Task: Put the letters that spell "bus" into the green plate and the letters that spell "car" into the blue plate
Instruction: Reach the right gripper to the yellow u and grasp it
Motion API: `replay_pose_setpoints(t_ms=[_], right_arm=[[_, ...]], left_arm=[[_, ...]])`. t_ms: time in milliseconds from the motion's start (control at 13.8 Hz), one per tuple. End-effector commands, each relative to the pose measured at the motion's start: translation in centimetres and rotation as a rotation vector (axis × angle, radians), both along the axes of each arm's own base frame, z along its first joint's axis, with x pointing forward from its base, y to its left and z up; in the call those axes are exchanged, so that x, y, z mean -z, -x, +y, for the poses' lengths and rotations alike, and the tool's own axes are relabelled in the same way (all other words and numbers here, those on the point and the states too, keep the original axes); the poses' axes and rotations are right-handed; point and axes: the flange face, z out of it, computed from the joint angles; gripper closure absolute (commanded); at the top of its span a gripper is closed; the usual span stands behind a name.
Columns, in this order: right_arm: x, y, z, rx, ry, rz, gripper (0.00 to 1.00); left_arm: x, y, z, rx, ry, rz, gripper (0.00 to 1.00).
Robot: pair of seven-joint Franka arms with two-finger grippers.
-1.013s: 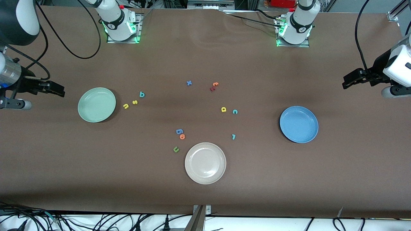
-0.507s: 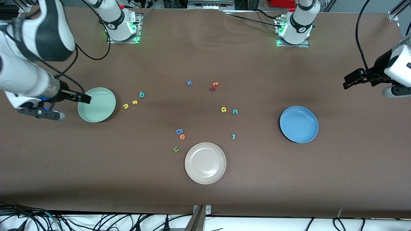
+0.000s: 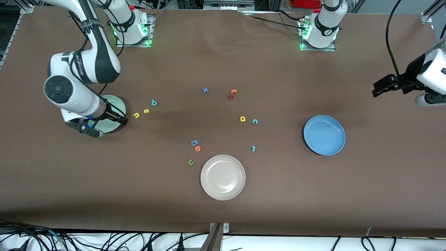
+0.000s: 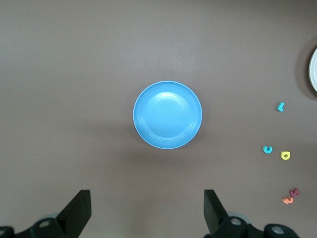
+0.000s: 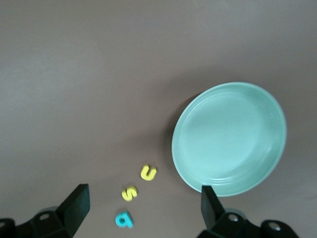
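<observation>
Nearby, cream-white plate (image 3: 223, 177) beside green "u" (image 3: 191, 162).

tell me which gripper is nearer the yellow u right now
Right. The right gripper hangs open at the green plate's edge, beside the yellow u. The left gripper waits open past the blue plate.

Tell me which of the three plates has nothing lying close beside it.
The blue plate, toward the left arm's end of the table. The green plate has yellow and teal letters beside it, and the cream-white plate has a green letter close by.
</observation>
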Motion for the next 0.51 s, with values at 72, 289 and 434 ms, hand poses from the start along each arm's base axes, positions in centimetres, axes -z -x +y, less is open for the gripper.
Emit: replay_pose_setpoints(t_ms=[72, 289, 434], right_arm=[[4.5, 2.1, 1.1, 0.178, 0.007, -0.047, 0.0], [7.9, 3.4, 2.0, 0.259, 0.005, -0.067, 0.01], [9.8, 4.2, 2.1, 0.318, -0.001, -0.092, 0.01]], left_arm=[[-0.7, -0.1, 0.5, -0.005, -0.032, -0.018, 0.0], [-0.7, -0.1, 0.1, -0.003, -0.032, -0.018, 0.0], [-0.7, -0.1, 0.3, -0.003, -0.033, -0.017, 0.0]])
